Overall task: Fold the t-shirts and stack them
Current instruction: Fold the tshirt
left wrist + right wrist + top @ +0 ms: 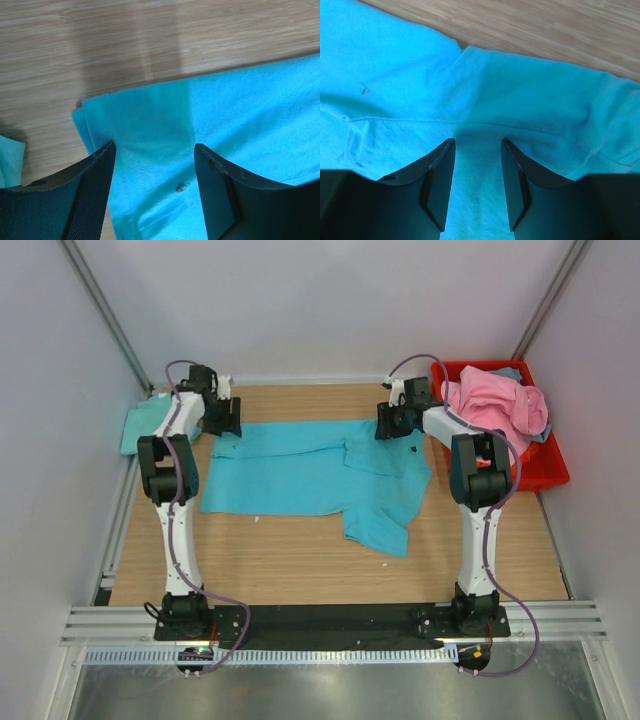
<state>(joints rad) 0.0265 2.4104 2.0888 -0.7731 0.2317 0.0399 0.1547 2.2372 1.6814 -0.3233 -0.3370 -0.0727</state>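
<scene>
Turquoise t-shirt (300, 475) lay flat at the centre of the table (300, 560). Left claw (222, 420) at ten o'clock and right claw (392, 420) at two o'clock hung spread over its far edge, seemingly placed to grip that edge for a fold.

four t-shirts: one turquoise-blue t-shirt (300, 468), one mint-green t-shirt (140, 425), one pink t-shirt (500, 405), one grey-blue t-shirt (508, 371), mostly hidden; one red plastic bin (548, 475); two robot arms, the left arm (178, 520) and the right arm (480, 530); two grippers, the left gripper (154, 147) and the right gripper (477, 142); one wooden table (300, 565)
</scene>
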